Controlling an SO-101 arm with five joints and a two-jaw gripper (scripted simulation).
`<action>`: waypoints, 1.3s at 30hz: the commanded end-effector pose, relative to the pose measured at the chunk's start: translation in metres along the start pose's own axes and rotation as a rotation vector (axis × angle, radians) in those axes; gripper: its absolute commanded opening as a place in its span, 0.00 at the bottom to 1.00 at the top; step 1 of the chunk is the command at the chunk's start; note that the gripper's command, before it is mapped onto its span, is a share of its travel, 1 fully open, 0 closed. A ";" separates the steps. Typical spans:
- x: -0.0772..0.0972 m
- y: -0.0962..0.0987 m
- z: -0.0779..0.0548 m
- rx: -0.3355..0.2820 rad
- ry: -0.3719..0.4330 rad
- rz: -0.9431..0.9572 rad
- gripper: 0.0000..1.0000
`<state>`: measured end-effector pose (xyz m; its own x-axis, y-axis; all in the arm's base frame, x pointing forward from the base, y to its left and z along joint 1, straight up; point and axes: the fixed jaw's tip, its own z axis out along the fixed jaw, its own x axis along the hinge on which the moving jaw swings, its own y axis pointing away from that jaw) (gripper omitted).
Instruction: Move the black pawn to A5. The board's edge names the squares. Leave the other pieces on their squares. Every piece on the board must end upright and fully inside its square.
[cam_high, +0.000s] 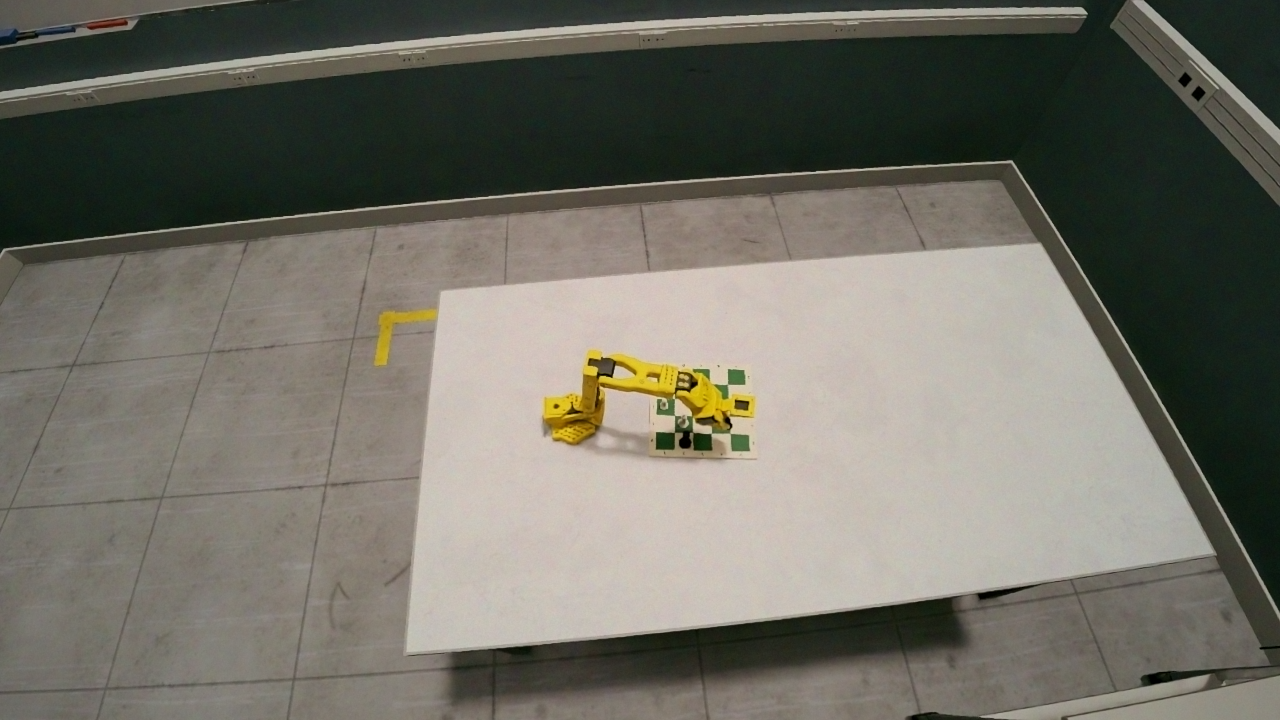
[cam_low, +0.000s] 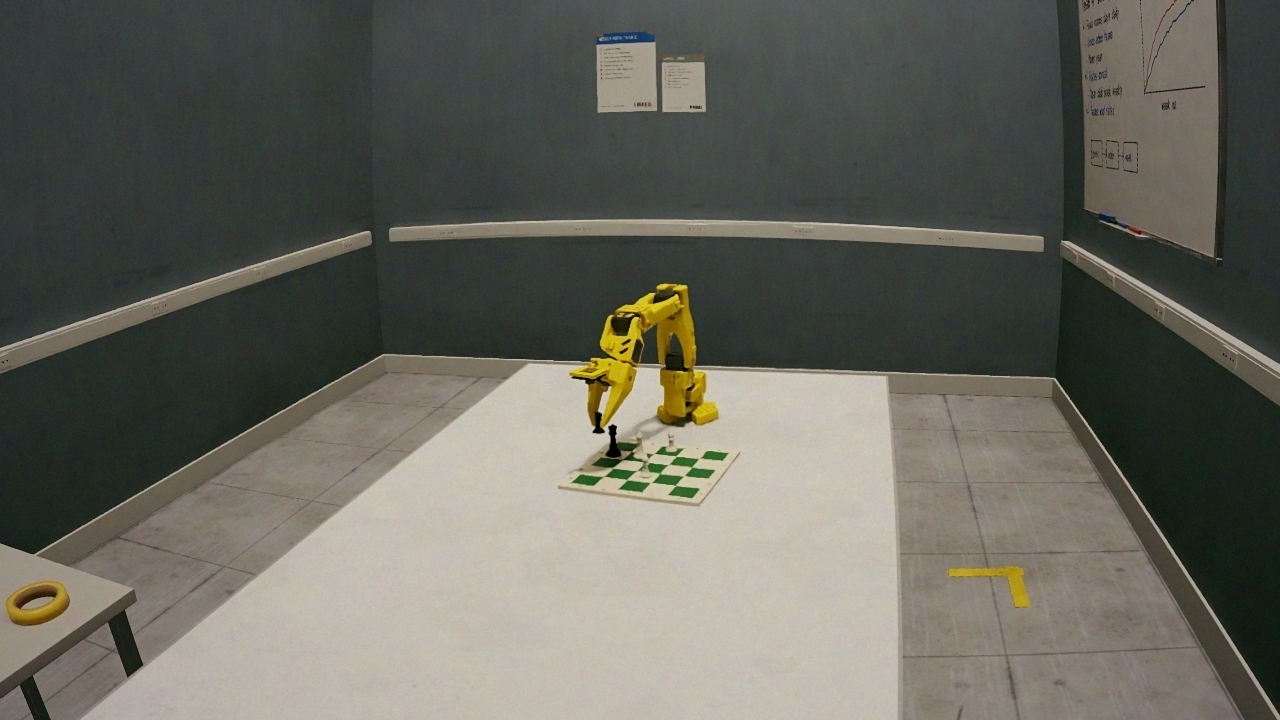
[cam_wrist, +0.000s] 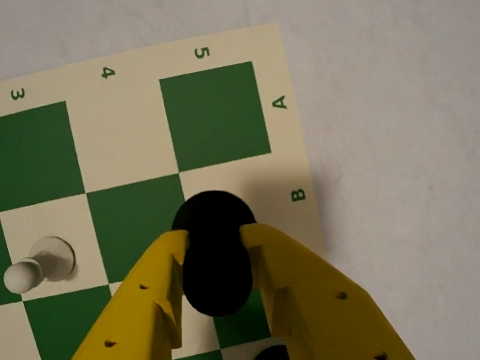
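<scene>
My yellow gripper (cam_wrist: 215, 243) is shut on the black pawn (cam_wrist: 215, 254) and holds it above the board (cam_low: 650, 471). In the wrist view the pawn hangs over the column 5 squares by the B label, one square short of the green A5 square (cam_wrist: 215, 115), which is empty. In the exterior view the pawn (cam_low: 597, 424) hangs at the fingertips, above the board's near left part. In the top view the arm (cam_high: 680, 386) reaches over the board and hides the pawn.
</scene>
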<state>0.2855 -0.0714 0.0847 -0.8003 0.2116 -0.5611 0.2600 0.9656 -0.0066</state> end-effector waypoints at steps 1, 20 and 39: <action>-0.020 -0.004 0.009 0.005 0.038 0.010 0.00; -0.032 -0.005 0.017 0.006 0.036 0.013 0.00; -0.023 -0.006 0.027 0.008 0.037 0.015 0.00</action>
<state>0.3177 -0.0834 0.0751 -0.8231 0.2258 -0.5211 0.2682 0.9633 -0.0062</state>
